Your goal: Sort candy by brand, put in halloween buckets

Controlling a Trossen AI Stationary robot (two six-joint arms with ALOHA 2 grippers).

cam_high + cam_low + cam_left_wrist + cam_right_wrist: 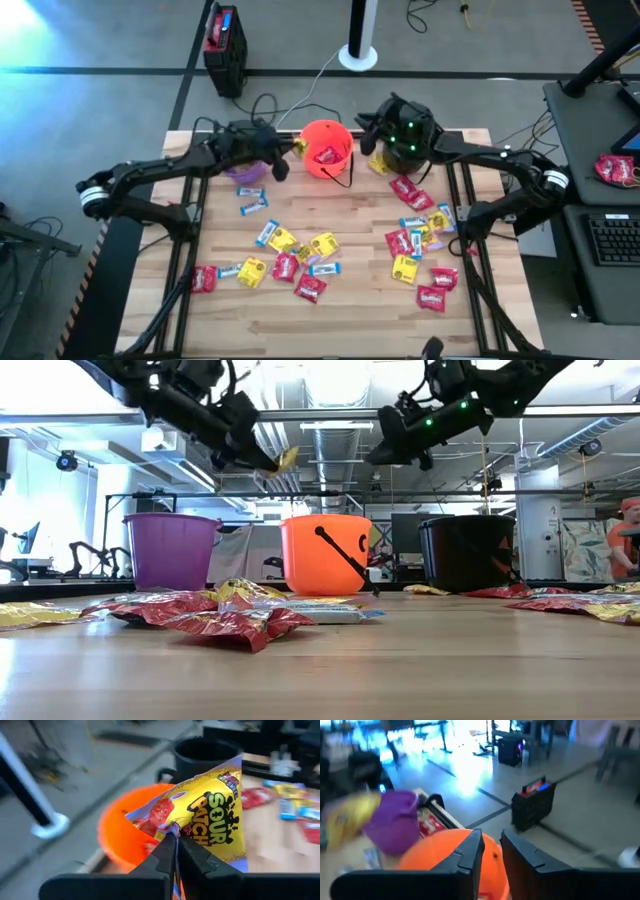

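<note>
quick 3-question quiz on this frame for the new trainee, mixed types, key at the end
1. True or false: the left gripper is shut on a yellow candy packet.
2. What lies inside the orange bucket? A) red packets B) blue-and-white packets C) nothing
3. In the low view, which bucket stands between the purple bucket and the black bucket?

Key: 1 true. 2 A. 3 the orange one.

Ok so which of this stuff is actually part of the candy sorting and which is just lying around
Part of the job:
- purple bucket
- orange bucket
- black bucket
- loose candy on the table
- yellow Sour Patch packet pinched in the left gripper
- right gripper, empty, above the gap between the orange and black buckets

Just lying about:
- black box on the floor
- keyboard
- white stand base
</note>
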